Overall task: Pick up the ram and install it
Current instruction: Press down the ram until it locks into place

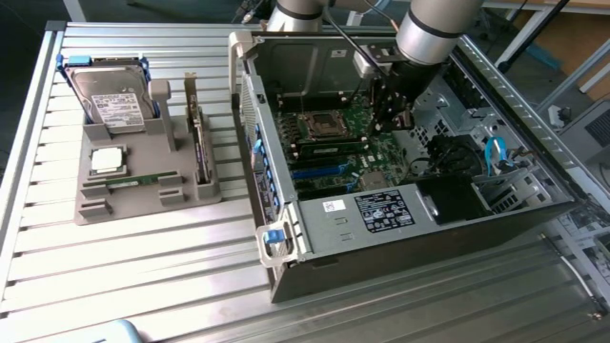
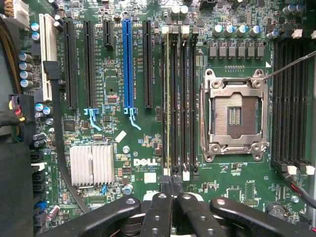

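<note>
A ram stick [image 1: 133, 180], thin and green, lies flat in the grey tray [image 1: 96, 213] at the exterior view's left. Inside the open computer case [image 1: 401, 214], another ram stick [image 1: 330, 148] [image 2: 171, 98] stands in a memory slot beside the empty CPU socket [image 2: 236, 116]. My gripper [image 1: 393, 123] [image 2: 172, 186] hangs over the motherboard at one end of those slots. Its black fingers [image 2: 160, 207] are shut, with the tips meeting just above the end of the seated stick. I cannot tell whether they touch it.
The tray also carries a hard drive [image 1: 114, 103], a square silver CPU [image 1: 107, 161] and an upright expansion card [image 1: 198, 143]. Case walls surround the board. Blue cables [image 1: 493, 153] and a drive cage sit at the exterior view's right. A heatsink [image 2: 92, 165] stands near the fingers.
</note>
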{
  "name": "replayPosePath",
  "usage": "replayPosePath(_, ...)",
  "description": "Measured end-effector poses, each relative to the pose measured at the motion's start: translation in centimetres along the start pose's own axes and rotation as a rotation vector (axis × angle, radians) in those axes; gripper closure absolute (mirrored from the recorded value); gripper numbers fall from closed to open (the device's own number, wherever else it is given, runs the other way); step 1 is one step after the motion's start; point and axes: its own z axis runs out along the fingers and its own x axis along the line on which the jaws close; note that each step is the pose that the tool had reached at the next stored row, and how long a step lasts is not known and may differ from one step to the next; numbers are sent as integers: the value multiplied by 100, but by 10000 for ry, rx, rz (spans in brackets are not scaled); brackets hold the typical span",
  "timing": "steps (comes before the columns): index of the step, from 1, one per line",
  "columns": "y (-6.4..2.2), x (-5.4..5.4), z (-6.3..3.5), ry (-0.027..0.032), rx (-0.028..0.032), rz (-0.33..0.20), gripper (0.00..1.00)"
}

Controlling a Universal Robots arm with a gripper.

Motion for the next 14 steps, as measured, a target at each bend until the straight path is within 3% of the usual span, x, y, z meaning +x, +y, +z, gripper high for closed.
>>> replayPosePath(14,490,8,-1,-2,0,1,89)
